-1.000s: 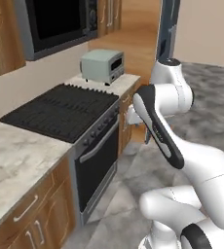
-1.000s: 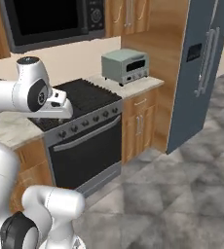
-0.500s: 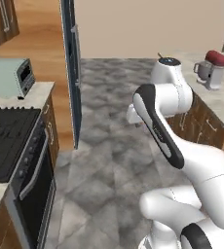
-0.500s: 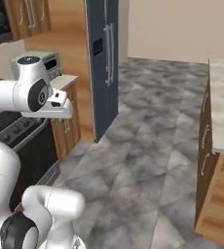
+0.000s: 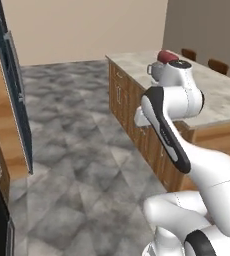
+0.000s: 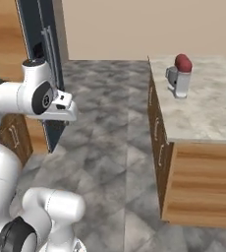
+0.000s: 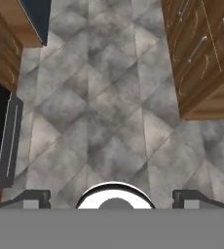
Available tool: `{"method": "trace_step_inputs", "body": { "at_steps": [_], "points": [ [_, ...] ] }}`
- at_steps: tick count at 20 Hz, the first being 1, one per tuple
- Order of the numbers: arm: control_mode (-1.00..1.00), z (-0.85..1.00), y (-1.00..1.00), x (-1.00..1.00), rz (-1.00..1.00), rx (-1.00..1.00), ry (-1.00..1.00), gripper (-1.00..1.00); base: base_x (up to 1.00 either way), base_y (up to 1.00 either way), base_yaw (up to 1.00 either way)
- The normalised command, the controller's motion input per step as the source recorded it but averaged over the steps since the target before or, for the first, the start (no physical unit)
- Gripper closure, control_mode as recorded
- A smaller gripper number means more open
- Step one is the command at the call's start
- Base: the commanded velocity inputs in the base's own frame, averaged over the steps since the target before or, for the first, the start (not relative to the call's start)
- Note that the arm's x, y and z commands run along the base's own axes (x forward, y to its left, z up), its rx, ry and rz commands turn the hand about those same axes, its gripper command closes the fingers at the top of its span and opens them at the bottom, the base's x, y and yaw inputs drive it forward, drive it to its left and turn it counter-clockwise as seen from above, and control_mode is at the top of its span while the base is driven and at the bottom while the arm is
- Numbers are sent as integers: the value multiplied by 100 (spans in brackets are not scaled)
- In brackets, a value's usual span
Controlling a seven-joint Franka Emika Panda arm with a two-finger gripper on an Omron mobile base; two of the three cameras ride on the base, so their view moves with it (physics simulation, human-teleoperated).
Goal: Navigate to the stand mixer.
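Observation:
The stand mixer, with a red head, pale stand and grey bowl, stands on the island counter at the upper right of the right base view. In the left base view the stand mixer peeks out behind my arm's upper joint. My gripper hangs folded near my body, pointing down at the grey floor. Its fingertips are set wide apart, open, with nothing between them. The mixer is well ahead of the hand, across the floor.
The island has wooden cabinet fronts facing the aisle. A dark fridge stands to the left, with the black oven front to the left of the hand. Grey tiled floor runs between them.
The whole scene has swung as the base turned right: stove and toaster oven slid out to the left, and the island with the mixer came closer to centre. The arm's pose is unchanged.

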Motion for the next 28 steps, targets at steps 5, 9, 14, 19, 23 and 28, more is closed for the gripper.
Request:
{"method": "trace_step_inputs", "body": {
  "at_steps": [5, 9, 14, 19, 23, 28],
  "points": [
    [100, 0, 0, 0, 0, 0, 0, -100, 100, -41, -12],
    [100, 0, 0, 0, 0, 0, 0, -100, 100, -42, -16],
    [100, 0, 0, 0, 0, 0, 0, -100, 100, -13, -29],
    [100, 0, 0, 0, 0, 0, 0, -100, 100, 6, -41],
    [100, 0, 0, 0, 0, 0, 0, -100, 100, 34, -49],
    [100, 0, 0, 0, 0, 0, 0, -100, 98, 49, -66]
  ]
}}
